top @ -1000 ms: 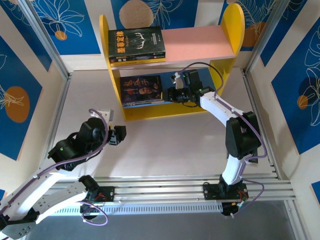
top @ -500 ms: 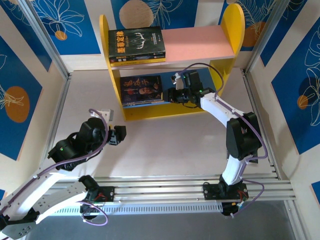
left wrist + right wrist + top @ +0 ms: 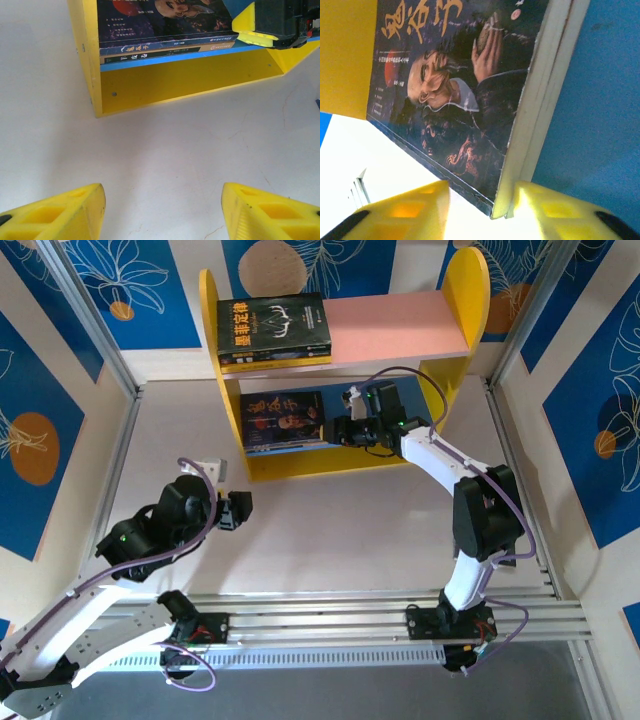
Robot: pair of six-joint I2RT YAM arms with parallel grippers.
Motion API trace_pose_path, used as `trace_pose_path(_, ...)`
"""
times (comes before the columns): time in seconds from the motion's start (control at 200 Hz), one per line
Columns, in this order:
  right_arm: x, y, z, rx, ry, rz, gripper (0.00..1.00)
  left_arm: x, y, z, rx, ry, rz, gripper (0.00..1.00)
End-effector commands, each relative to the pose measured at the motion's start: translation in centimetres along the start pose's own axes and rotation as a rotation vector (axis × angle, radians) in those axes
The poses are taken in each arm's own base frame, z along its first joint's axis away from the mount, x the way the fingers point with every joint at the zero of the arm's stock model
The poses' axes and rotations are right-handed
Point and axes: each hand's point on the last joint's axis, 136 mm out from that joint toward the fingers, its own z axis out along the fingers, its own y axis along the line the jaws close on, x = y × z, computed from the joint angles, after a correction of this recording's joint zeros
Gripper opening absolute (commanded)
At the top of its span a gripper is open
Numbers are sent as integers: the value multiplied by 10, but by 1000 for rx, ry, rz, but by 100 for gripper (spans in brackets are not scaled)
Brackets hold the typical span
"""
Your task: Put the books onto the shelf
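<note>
The shelf stands at the back of the table, with yellow side panels, a pink top board and a blue lower board. Black books with a yellow title lie stacked at the left of the pink board. More dark books lie flat at the left of the blue board, their spines facing outward. My right gripper reaches over the blue board and straddles the near right corner of those books. It is open, one finger clear of the cover. My left gripper hovers open over bare table.
Blue flower-patterned wall panels and metal frame posts close in the white table on three sides. Aluminium rails run along the near edge by the arm bases. The pink board's right half is bare.
The right gripper's jaws have spread wider around the corner of the books on the blue board. The right arm has barely shifted; the left arm is still.
</note>
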Motion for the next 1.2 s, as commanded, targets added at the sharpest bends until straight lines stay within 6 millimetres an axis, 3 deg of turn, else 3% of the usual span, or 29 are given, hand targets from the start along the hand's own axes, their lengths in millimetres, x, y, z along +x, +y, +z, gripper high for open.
trace_pose_path(0.0, -5, 12, -17, -31, -24, -21, 43, -6, 6, -7, -20, -24, 3, 64)
trace_pose_path(0.19, -12, 2, -41, -4, -67, -15, 46, -7, 6, -6, -25, -22, 14, 64)
trace_pose_path(0.355, -2, -14, -65, 58, -92, -6, 46, -7, 7, -5, -30, -20, 22, 64)
trace_pose_path(0.54, 34, -42, -90, 200, -82, 22, 46, -9, 5, -2, -33, -19, 38, 65)
trace_pose_path(0.83, 113, -119, -144, 500, -125, 261, 49, -10, -1, 5, -9, -7, 52, 66)
trace_pose_path(1.196, 148, -201, -220, 638, -298, 628, 58, -7, 0, 5, -3, -11, 42, 66)
